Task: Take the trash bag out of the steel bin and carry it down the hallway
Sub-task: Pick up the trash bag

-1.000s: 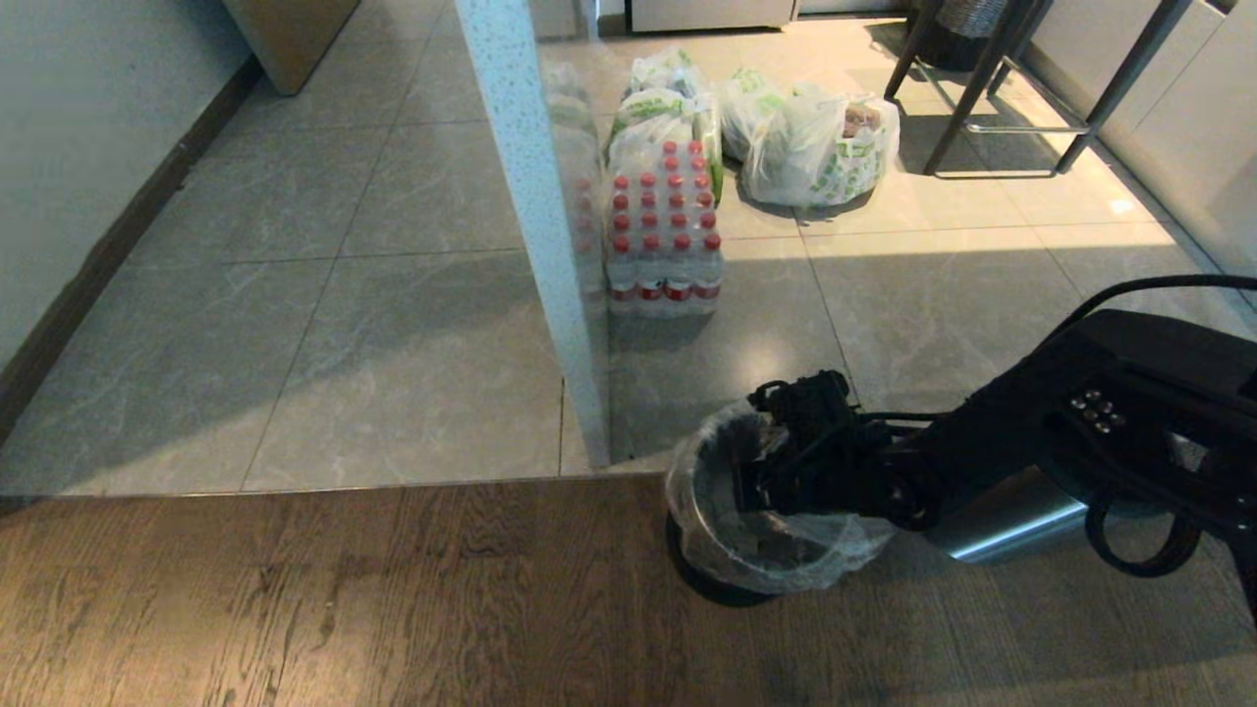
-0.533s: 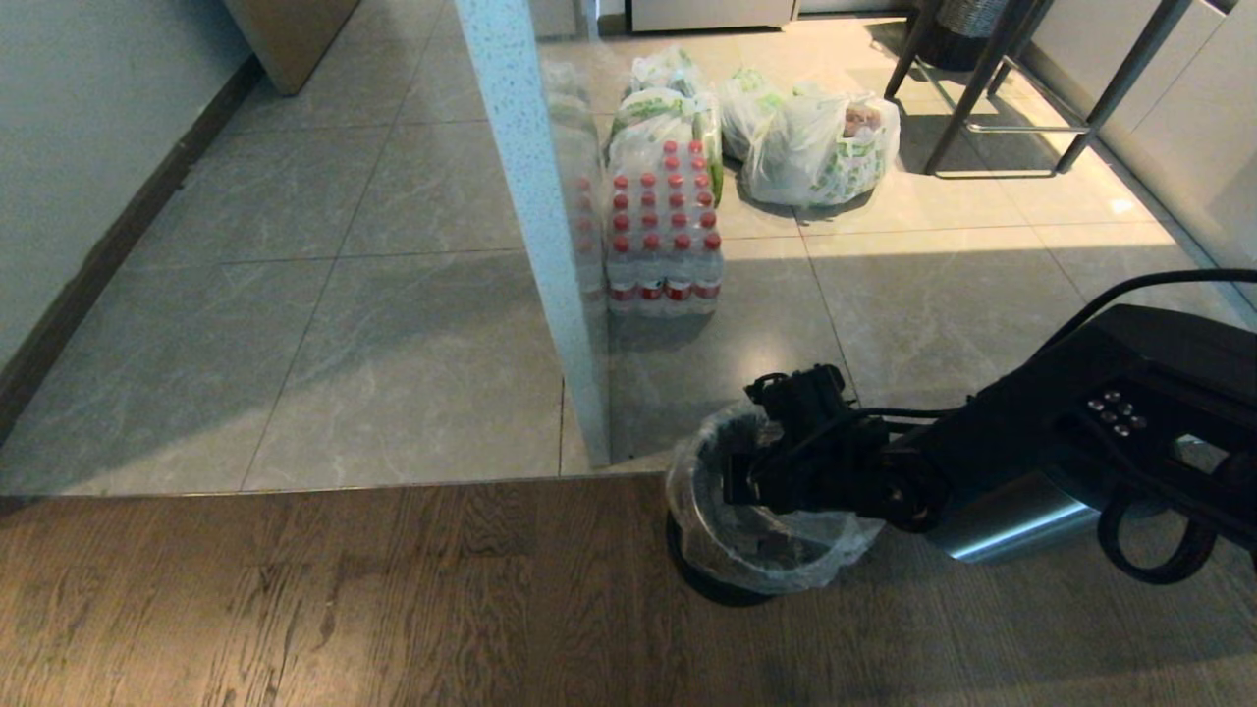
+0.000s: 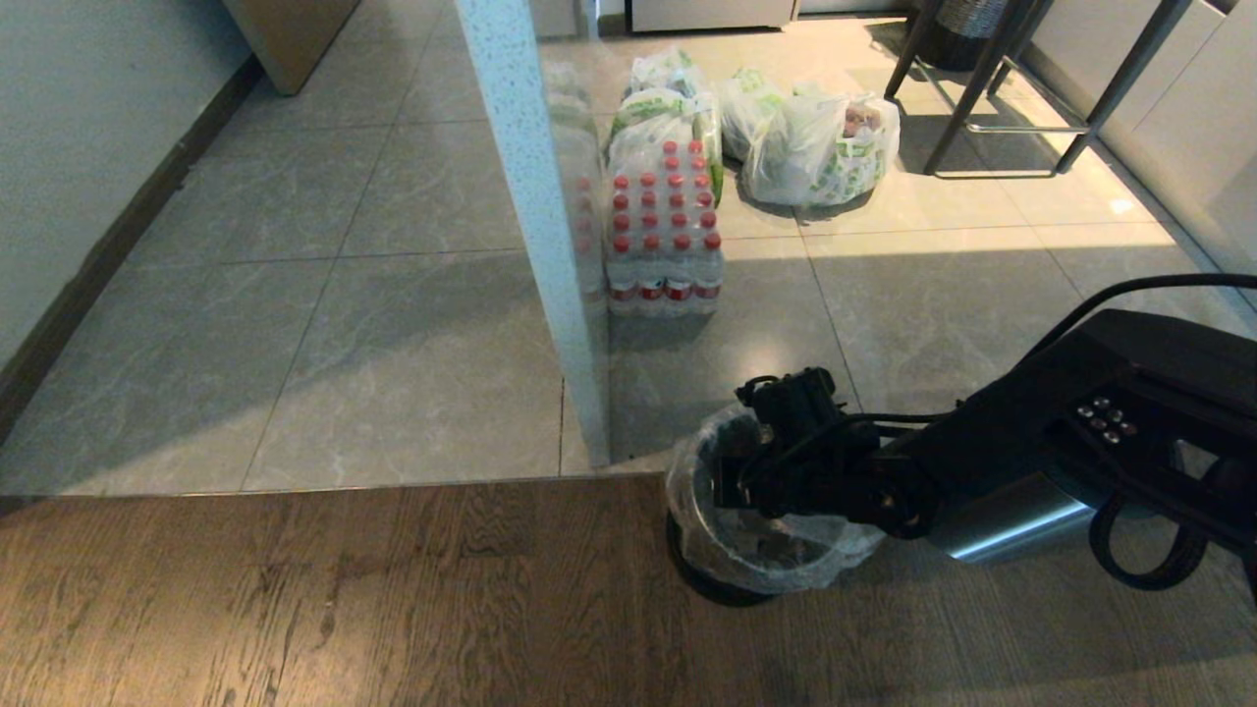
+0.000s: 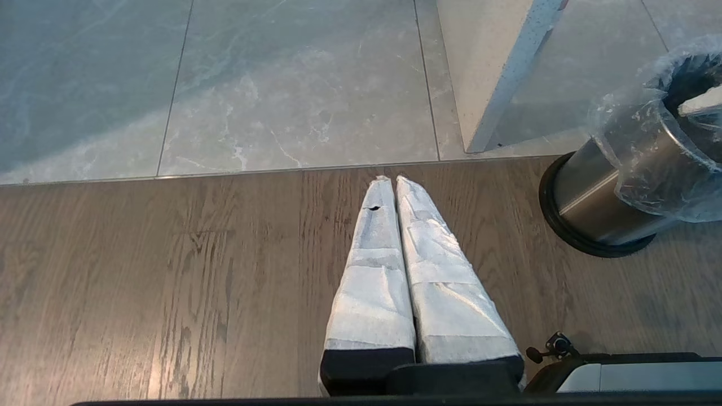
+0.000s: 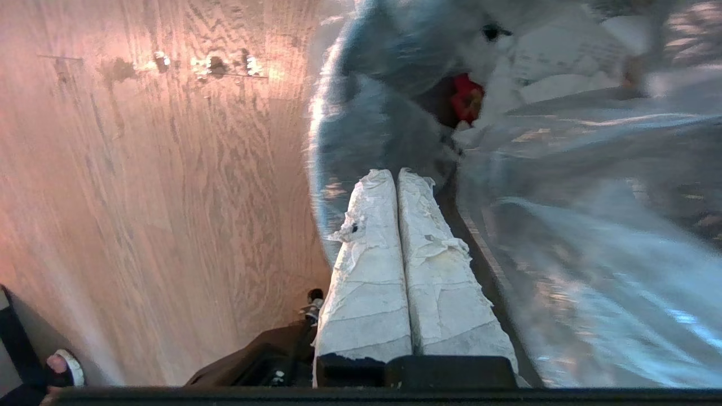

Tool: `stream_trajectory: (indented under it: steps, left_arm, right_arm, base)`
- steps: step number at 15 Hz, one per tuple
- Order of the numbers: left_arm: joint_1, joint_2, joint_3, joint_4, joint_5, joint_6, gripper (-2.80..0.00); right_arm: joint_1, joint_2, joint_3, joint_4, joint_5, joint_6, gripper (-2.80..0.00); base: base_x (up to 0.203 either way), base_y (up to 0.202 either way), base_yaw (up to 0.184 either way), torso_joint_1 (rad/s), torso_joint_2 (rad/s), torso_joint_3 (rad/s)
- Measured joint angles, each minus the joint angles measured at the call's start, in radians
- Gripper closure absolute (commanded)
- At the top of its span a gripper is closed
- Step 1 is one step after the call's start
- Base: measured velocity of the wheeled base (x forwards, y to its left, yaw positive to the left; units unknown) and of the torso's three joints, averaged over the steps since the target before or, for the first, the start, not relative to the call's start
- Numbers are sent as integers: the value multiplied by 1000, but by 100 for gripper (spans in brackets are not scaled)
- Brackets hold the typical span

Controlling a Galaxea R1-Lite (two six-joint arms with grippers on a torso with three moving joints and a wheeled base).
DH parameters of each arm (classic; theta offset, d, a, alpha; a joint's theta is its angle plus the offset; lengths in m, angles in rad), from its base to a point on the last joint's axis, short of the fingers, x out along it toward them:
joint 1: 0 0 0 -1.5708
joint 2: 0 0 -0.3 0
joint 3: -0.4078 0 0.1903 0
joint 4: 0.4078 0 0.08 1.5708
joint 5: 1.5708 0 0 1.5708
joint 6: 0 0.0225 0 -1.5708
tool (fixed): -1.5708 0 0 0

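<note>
right pincer [image 5: 397, 175]: closed, at trash bag [image 3: 776, 550] rim | shifted slightly left since earlier

Stands upright on wood floor: steel bin [image 3: 1002, 525], lined with clear crinkly trash bag [image 3: 776, 555] folded over rim.

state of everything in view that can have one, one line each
trash bag: in the bin, folded over its rim
steel bin: upright on the wood floor
right tool: shut, at the bag's edge by the rim
left tool: shut, parked over the floor
grocery bags: full, on the tiles
</note>
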State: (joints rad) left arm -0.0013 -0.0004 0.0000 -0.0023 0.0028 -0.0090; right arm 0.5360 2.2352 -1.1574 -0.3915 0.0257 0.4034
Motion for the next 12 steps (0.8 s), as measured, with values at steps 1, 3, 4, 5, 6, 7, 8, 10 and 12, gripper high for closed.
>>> stream_trajectory:
  steps: [1, 3, 4, 5, 6, 7, 8, 10, 12]
  left_arm:
    - [0, 0, 0, 0, 0, 0, 0]
    - [0, 0, 0, 0, 0, 0, 0]
    - [0, 0, 0, 0, 0, 0, 0]
    - [0, 0, 0, 0, 0, 0, 0]
    - [0, 0, 0, 0, 0, 0, 0]
    - [0, 0, 0, 0, 0, 0, 0]
    - [0, 0, 0, 0, 0, 0, 0]
    - [0, 0, 0, 0, 0, 0, 0]
    - [0, 0, 0, 0, 0, 0, 0]
  right_arm:
    - [0, 1, 0, 0, 1, 0, 0]
    - [-2, 3, 1, 0, 0, -12, -280]
    - [-1, 3, 2, 3, 2, -13, -280]
    - [-1, 3, 4, 14, 3, -14, -280]
    - [-1, 3, 4, 5, 1, -15, -280]
    - [-1, 1, 4, -1, -1, -15, -280]
    - [-1, 1, 1, -10, -2, -15, -280]
    - [-1, 1, -3, -25, -3, -20, -280]
    - [-1, 1, -3, -29, -5, -24, -280]
  base:
    - [0, 0, 0, 0, 0, 0]
    - [0, 0, 0, 0, 0, 0]
    - [0, 0, 0, 0, 0, 0]
    - [0, 0, 0, 0, 0, 0]
    - [0, 0, 0, 0, 0, 0]
    - [0, 0, 0, 0, 0, 0]
    - [0, 0, 0, 0, 0, 0]
    - [0, 0, 0, 0, 0, 0]
    - [0, 0, 0, 0, 0, 0]
